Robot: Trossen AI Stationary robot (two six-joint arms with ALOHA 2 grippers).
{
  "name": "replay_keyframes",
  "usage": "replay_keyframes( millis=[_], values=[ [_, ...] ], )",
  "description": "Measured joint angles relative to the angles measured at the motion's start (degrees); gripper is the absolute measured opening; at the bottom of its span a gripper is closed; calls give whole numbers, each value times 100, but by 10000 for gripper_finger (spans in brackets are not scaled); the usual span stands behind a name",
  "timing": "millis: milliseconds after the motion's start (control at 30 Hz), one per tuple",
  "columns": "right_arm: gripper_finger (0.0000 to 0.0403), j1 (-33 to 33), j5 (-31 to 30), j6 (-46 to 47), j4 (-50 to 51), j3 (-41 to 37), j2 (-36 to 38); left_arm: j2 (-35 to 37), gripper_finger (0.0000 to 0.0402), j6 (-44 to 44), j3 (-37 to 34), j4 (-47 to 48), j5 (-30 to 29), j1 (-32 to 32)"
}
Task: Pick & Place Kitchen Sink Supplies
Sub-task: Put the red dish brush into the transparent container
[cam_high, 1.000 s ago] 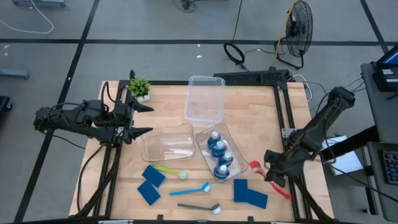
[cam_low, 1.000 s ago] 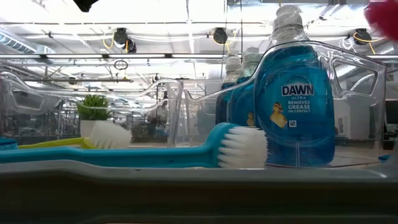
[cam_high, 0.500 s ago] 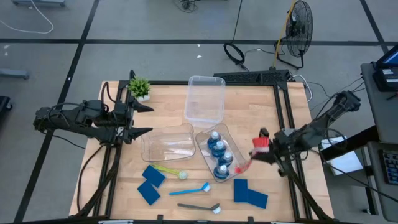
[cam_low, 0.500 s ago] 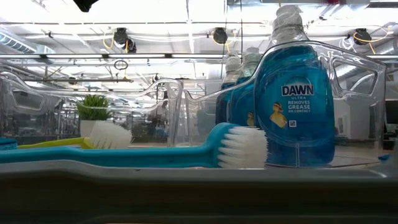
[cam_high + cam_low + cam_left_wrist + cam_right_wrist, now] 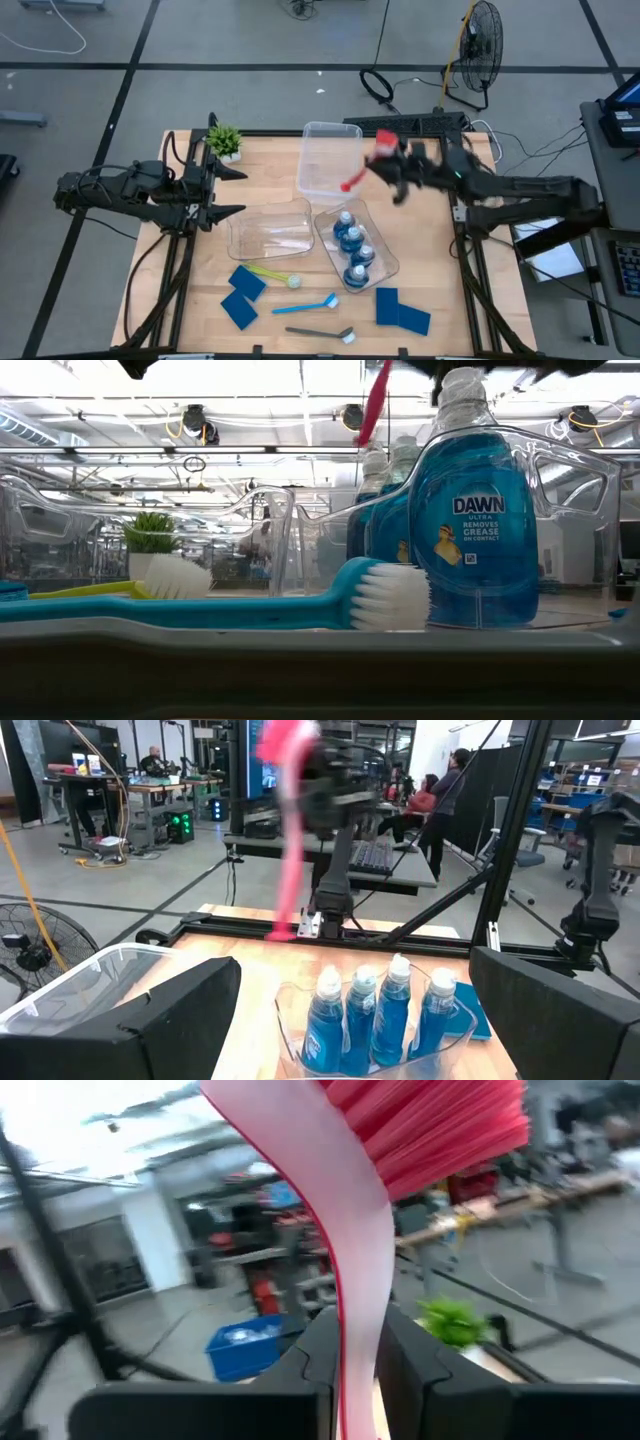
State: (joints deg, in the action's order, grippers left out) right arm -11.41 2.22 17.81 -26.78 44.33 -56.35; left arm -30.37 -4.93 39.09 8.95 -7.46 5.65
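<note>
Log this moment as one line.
right hand: shut on red brush, above empty bin | left hand: open, waiting at table's left

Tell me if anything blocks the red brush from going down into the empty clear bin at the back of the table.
Nothing visible does. The right gripper, shut on the red brush, holds it in the air at the right edge of the empty bin, whose top is open. The bin of bottles sits nearer the front, off that path.
</note>
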Motion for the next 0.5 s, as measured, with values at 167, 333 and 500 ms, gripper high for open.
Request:
replay_keyframes(
  millis=[167, 333, 500],
  values=[
    [32, -1214, 1015, 688, -17, 451, -1059, 0, 397, -1, 0, 0, 0, 0],
    [35, -1629, 1311, 747, -432, 524, -1833, 0, 397, -2, 0, 0, 0, 0],
    [84, -1723, 1293, 655, -635, 532, -2126, 0, 397, -1, 1, 0, 0, 0]
  ],
)
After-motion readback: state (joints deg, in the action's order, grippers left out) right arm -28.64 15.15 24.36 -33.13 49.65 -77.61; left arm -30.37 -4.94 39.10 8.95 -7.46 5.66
